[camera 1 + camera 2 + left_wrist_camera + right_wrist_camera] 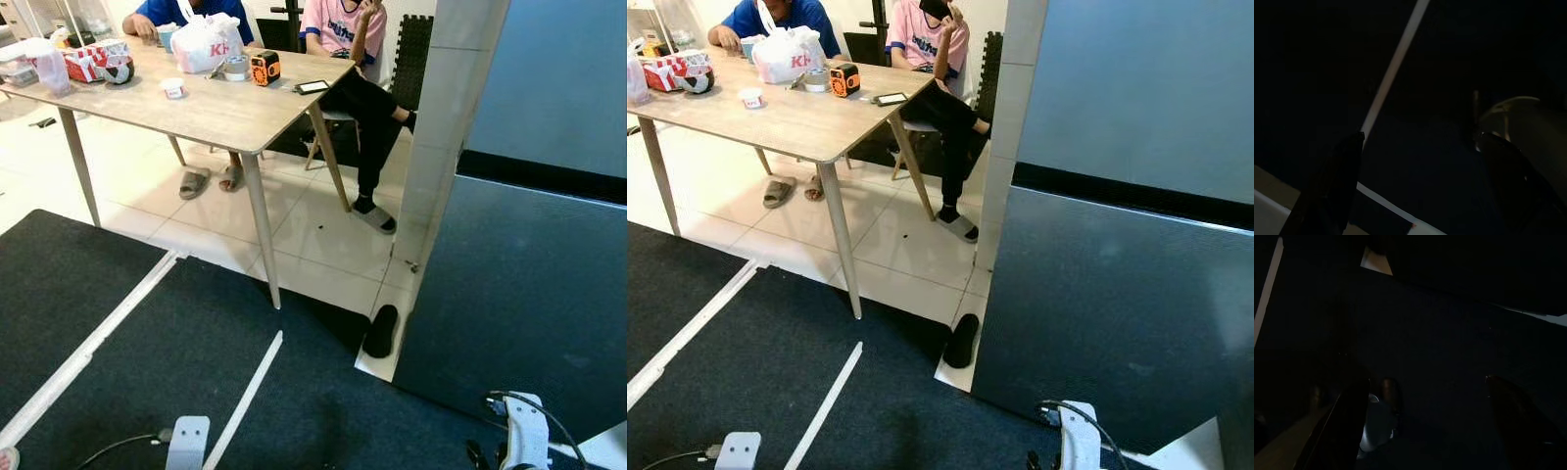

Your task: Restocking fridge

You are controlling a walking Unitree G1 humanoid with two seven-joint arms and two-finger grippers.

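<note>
The fridge (529, 284) stands at the right, a tall dark grey-blue cabinet with both doors shut, a black gap between the upper door (1136, 88) and the lower one. Both arms hang low at the bottom edge of the eye views, the left arm (186, 441) over the dark mat and the right arm (524, 431) in front of the fridge. In the dark wrist views my left gripper (1422, 137) and right gripper (1426, 383) are open with nothing between the fingers. No item to stock is held.
A wooden table (225, 113) stands to the left with a white plastic bag (204, 44), an orange device (265, 67) and a phone (312, 87). Two people (343, 24) sit behind it. A tiled pillar (446, 127) borders the fridge; a black slipper (381, 331) lies at its foot.
</note>
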